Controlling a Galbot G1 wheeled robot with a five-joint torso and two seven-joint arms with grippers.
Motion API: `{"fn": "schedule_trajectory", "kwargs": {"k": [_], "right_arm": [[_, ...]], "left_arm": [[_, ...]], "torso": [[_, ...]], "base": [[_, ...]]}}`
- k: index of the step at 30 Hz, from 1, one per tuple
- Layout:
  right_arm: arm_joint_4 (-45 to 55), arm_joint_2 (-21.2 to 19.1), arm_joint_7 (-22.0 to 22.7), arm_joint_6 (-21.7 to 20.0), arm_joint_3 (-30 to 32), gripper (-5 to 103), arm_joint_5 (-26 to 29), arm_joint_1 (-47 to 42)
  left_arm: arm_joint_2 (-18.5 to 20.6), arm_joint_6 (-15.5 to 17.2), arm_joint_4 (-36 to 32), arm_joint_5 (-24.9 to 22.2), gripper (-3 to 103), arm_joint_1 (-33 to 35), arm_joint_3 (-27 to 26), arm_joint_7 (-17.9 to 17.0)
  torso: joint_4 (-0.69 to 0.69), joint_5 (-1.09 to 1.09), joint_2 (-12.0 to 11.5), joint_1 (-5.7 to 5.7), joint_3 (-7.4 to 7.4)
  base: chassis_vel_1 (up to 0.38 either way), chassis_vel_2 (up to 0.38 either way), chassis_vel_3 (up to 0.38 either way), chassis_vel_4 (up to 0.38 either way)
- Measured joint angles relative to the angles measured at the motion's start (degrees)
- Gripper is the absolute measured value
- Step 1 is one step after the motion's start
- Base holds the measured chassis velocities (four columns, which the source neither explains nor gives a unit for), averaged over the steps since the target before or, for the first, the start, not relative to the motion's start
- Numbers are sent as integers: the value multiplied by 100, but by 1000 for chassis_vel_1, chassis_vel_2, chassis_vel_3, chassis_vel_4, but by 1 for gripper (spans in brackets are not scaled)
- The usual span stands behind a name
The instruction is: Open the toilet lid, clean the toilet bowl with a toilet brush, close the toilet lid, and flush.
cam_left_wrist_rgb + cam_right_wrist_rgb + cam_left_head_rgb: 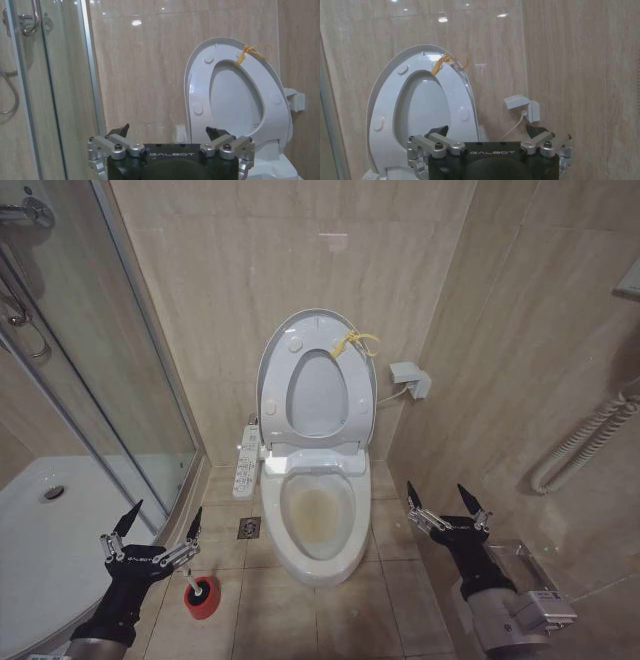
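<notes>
Left gripper [152, 525] sat at lower left of the head view, above the floor tiles next to the shower tray [40, 540], jaws spread wide, nothing between them. Left wrist view confirmed it: left gripper [167, 132] open and empty, pointed at the wall.

Toilet brush [190, 582] stood just below that gripper in a red holder cup [203, 598] on the floor, left of the bowl. Only a short pale stub of handle showed; the bristle head was hidden in the cup, and the gripper partly covered the handle top. Judgement: light, stiff, slim handle, likely slick plastic. Best taken on the handle above the cup rim, pinched across. The cup looked light enough to lift or tip with it.

Centre frame: toilet bowl [318, 565] open, yellow-brown stain in the basin. Button-panel arm [246, 465] on its left side. Ceramic, rigid, glossy; the brush would probably slide easily.

Toilet lid [275, 360] was up against the wall with the ring seat [322, 392] raised against it. Yellow cord loop [355, 343] hung at the top edge. Judgement: thin plastic, light, hinged, slippery. The cord or the top rim was the obvious hold for closing; it could drop fast past balance.

Right gripper [447, 505] was at lower right of the head view, jaws apart, empty; same in its wrist view [488, 132].

Hinges and a flush control were not made out. Panel buttons were too small to read.
</notes>
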Motion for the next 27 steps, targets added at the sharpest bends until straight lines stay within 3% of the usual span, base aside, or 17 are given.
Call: {"fn": "schedule_trajectory", "kwargs": {"k": [27], "right_arm": [[0, 0, 0, 0, 0, 100, 0, 0]], "left_arm": [[5, -4, 7, 1, 100, -3, 7, -10]], "torso": [[0, 0, 0, 0, 0]], "base": [[0, 0, 0, 0]]}}
